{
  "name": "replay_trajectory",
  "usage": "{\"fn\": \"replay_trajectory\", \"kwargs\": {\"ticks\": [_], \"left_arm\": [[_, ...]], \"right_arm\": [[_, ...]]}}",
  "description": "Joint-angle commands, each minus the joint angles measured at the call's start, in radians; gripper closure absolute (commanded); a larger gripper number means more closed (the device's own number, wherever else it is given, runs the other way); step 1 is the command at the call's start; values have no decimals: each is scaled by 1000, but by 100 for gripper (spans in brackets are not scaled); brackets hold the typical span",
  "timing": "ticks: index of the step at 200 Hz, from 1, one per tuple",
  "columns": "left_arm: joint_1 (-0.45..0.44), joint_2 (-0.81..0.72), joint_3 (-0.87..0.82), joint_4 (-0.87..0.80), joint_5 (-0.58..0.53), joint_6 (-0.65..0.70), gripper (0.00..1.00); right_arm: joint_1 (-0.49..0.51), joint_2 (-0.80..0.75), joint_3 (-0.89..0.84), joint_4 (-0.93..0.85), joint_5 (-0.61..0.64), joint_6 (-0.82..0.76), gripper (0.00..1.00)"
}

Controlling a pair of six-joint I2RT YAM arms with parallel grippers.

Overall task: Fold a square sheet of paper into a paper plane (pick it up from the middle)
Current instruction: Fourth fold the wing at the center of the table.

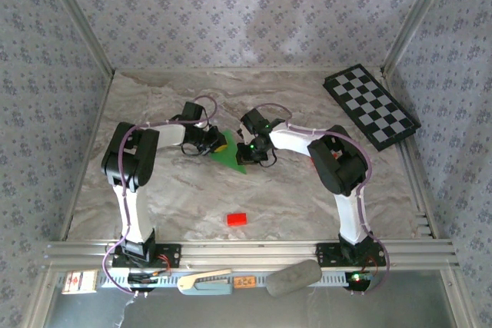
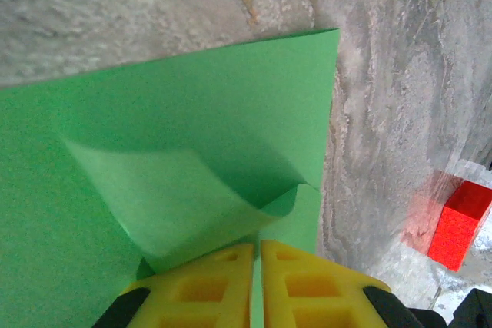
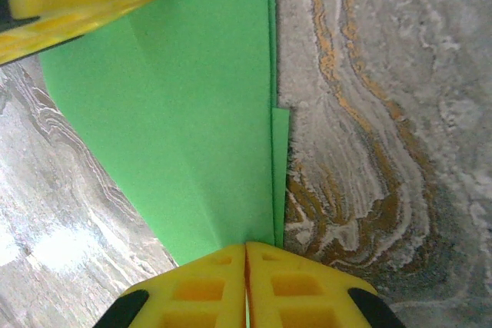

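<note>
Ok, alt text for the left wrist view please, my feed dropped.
The left gripper, slightly open, is over a partly folded green paper lying on the marble table. A red block sits near the picture's right edge.

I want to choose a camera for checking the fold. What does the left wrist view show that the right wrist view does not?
Left wrist view: the red block and a curled flap on the green paper, under the slightly open left claw. Right wrist view: a long straight folded edge, under the right claw's tips. Both: green paper on the marble table.
</note>
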Motion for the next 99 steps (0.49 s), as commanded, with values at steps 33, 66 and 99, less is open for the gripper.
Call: {"fn": "replay_trajectory", "kwargs": {"ticks": [33, 66, 99], "left_arm": [[55, 38, 42, -67, -112, 56, 88], [77, 63, 93, -113, -150, 101, 88], [118, 100, 157, -137, -164, 129, 88]], "right_arm": [[-2, 90, -40, -190, 162, -11, 90], [-3, 96, -43, -213, 178, -14, 90], [-4, 96, -45, -215, 178, -16, 90]]}}
